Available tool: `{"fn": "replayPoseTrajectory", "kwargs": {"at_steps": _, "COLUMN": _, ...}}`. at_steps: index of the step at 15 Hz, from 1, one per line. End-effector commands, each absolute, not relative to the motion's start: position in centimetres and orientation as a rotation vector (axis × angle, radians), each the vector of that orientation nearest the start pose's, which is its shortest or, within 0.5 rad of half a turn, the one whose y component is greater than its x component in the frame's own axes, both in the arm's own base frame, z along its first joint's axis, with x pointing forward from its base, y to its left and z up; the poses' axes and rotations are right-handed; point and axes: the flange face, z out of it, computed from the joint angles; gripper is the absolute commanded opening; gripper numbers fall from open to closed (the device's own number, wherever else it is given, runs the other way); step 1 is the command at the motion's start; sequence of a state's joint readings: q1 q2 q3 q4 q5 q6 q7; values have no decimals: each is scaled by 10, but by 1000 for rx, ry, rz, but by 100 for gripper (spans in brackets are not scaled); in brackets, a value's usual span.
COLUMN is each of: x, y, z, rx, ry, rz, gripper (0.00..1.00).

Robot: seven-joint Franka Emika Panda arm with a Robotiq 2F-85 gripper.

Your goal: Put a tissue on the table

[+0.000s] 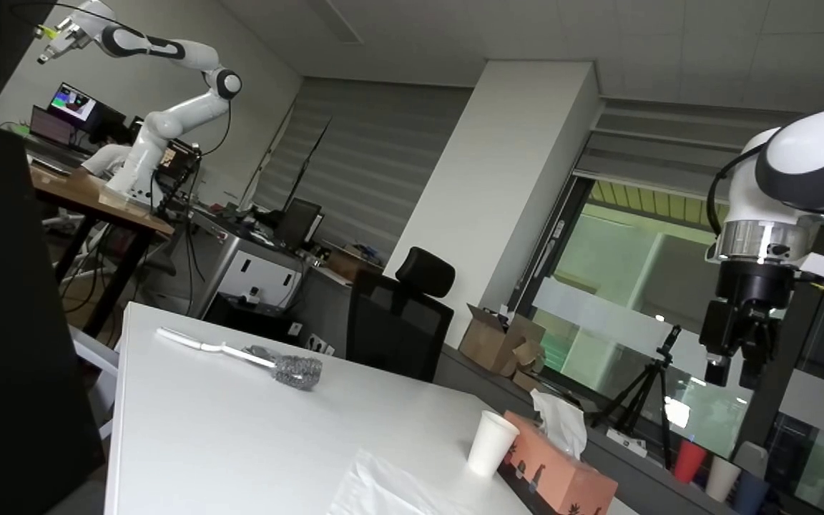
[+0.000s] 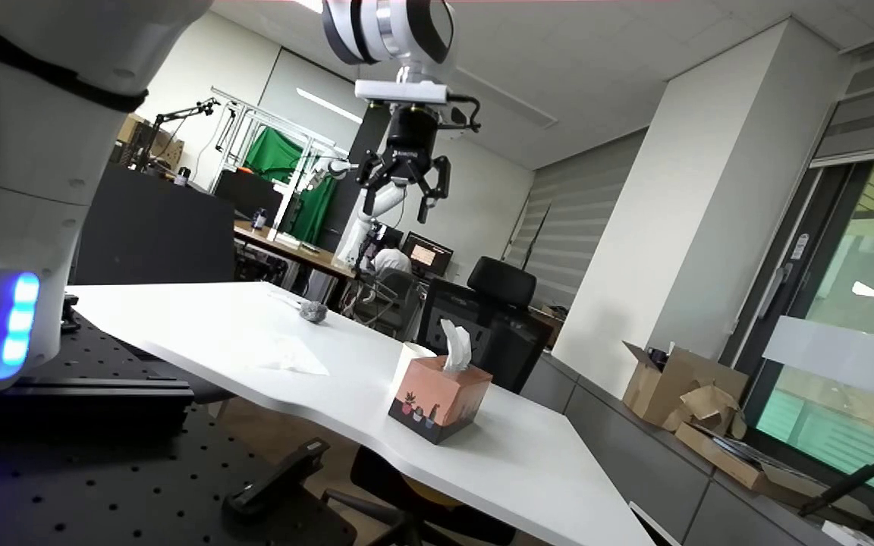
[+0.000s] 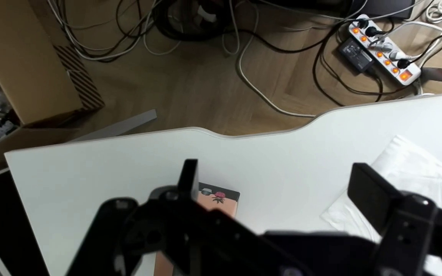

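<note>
In an exterior view: pincer (image 2: 397, 208) released, jaws apart, upper centre of frame; tissue (image 2: 297, 356) lies on table (image 2: 532, 459), left of centre; tissue box (image 2: 437, 398) stands lower centre.

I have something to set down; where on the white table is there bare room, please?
Two patches of the table look bare: one between the brush and the paper cup, bordered also by the white sheet; another at the table end beyond the tissue box, away from the cup. It is crowded where cup and box stand close together.
</note>
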State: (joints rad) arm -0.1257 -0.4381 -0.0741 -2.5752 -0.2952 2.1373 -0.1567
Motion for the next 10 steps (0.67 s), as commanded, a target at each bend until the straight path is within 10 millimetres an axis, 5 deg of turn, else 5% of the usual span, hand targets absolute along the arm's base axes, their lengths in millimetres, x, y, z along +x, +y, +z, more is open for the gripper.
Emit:
{"fn": "replayPoseTrajectory", "kwargs": {"at_steps": 1, "x": 390, "y": -91, "z": 411, "rx": -3348, "ry": -207, "rz": 70, "gripper": 100}}
{"fn": "replayPoseTrajectory", "kwargs": {"at_steps": 10, "x": 390, "y": -91, "z": 411, "rx": -3348, "ry": -206, "rz": 80, "gripper": 100}}
